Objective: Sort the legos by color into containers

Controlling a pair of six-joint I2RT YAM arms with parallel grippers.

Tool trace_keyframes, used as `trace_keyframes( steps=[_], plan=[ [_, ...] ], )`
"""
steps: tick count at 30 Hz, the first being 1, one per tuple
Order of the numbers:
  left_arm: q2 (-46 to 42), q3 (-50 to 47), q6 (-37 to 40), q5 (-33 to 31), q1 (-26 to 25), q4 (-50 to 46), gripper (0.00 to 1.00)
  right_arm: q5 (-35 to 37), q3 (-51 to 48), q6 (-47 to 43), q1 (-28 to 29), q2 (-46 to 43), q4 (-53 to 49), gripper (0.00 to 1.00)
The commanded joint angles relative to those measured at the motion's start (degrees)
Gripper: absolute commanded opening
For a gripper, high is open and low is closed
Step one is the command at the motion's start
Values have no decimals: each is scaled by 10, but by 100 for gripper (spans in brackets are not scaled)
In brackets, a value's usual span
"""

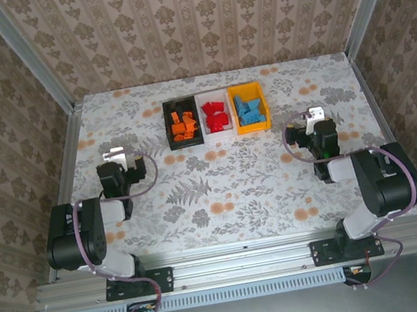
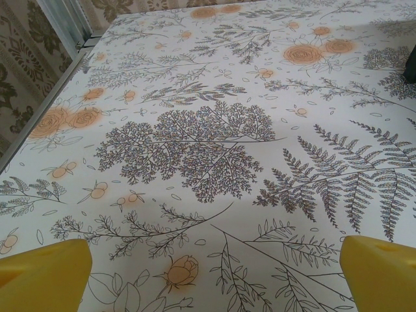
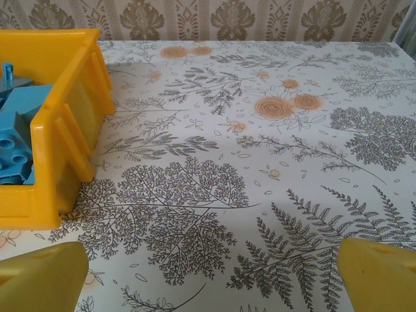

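Observation:
Three bins stand side by side at the back middle of the table. The black bin [image 1: 171, 127] holds orange legos [image 1: 185, 126], the white bin [image 1: 212, 97] holds red legos [image 1: 215, 116], and the yellow bin [image 1: 246, 88] holds light blue legos [image 1: 249, 110]. My left gripper [image 1: 114, 153] hangs open over bare tablecloth, left of the bins. On the other side my right gripper [image 1: 314, 114] is open too, right of the yellow bin. The right wrist view has the yellow bin [image 3: 62, 123] with blue legos [image 3: 16, 140] at its left, and wide-apart yellow fingertips [image 3: 380, 273] with nothing between them.
A flower-patterned cloth [image 1: 231, 192] covers the table. Metal frame rails [image 1: 72, 155] and wallpapered walls close it in on three sides. The table's left edge rail [image 2: 45, 123] runs close by in the left wrist view.

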Motion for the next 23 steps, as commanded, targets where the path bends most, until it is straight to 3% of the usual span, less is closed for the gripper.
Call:
trace_keyframes(
  steps=[1, 23],
  plan=[
    [-4, 11, 4, 11, 6, 3, 100, -9, -4, 11, 3, -10, -3, 100],
    [-4, 12, 2, 21, 11, 1, 100, -9, -4, 11, 3, -9, -2, 100]
  ],
)
